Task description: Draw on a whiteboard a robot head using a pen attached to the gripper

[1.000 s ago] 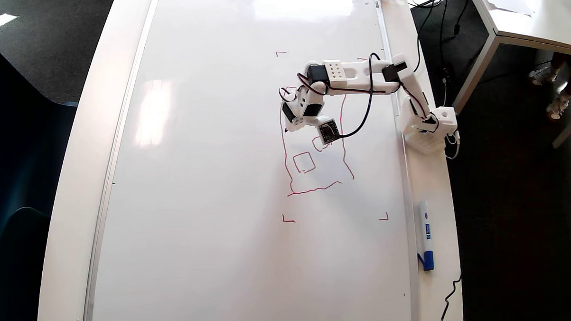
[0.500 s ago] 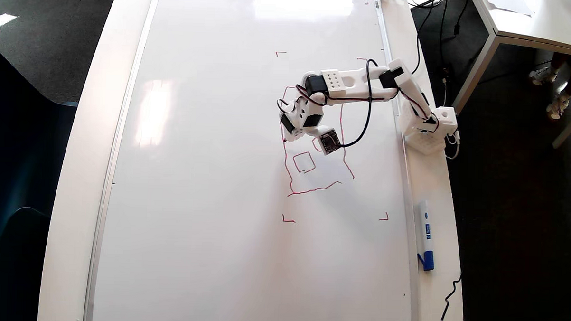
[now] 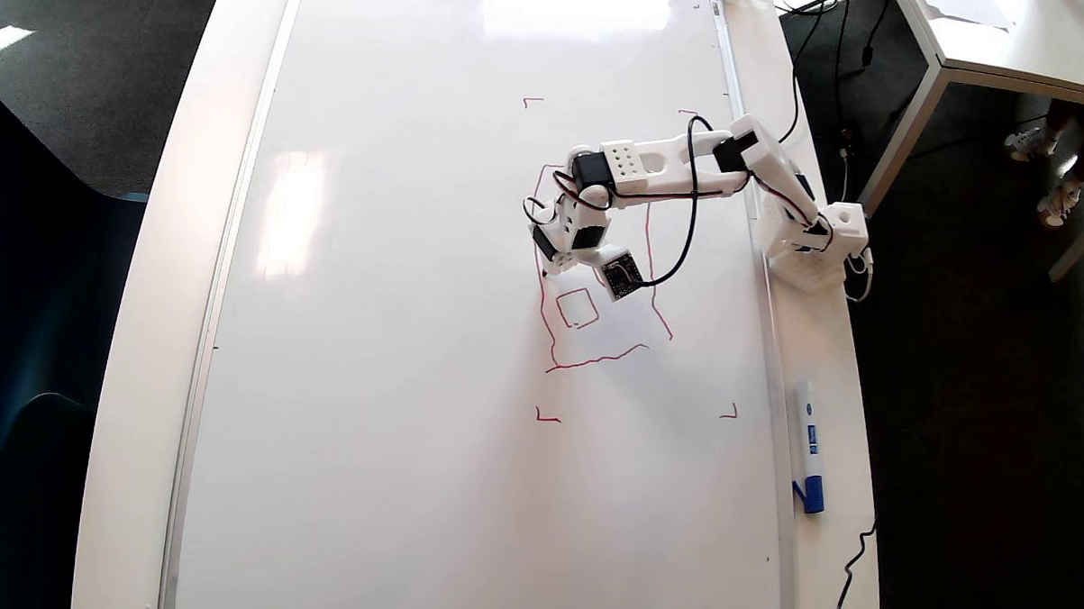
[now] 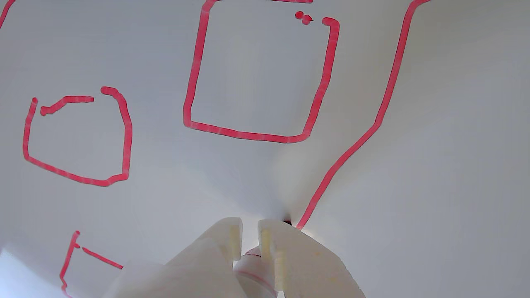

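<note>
Pen (image 4: 253,265) sits pinched in the white hand (image 4: 249,231) — its tip touches the whiteboard (image 4: 455,165) on the robot head (image 4: 356,140) outline's red line.

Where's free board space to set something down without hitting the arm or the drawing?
In the overhead view, the whiteboard is bare across its whole left half, from the silver frame to the robot head, and below the lower red corner marks. Crowded: upper right, where the gripper and pen work, plus the right edge strip with the blue-capped marker.
</note>
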### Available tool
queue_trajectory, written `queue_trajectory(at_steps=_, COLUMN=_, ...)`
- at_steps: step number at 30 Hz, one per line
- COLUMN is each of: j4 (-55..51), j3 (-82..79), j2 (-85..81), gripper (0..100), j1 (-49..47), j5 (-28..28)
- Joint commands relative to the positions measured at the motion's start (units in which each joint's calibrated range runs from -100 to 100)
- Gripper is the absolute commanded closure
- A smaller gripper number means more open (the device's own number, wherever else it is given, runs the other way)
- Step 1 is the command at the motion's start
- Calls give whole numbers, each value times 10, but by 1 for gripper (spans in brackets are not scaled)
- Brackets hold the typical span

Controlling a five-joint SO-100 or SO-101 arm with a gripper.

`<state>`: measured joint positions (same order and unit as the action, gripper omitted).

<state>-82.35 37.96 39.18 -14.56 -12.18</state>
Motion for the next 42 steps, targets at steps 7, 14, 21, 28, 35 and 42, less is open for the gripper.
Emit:
queue_trajectory(at_steps=7, j4=33, j3=22, j2=4, gripper=99, j1=4, j5=-2)
queue_trajectory(at_steps=14, j4=42, j3=48, j2=38, gripper=99, j1=7, j5=0)
queue_trajectory(at_steps=21, j4=41, j3=183, j2=114, gripper=99, j1=22, j5=-2)
queue_trajectory(at_steps=28, j4=34, j3=216, j2=139, gripper=99, j1=22, j5=-3)
queue_trajectory(at_steps=35, j4=35, j3=217, j2=140, gripper=99, j1=21, j5=-3)
queue_trajectory(at_steps=42, j4=42, j3=216, j2=141, gripper=99, j1=2, j5=1)
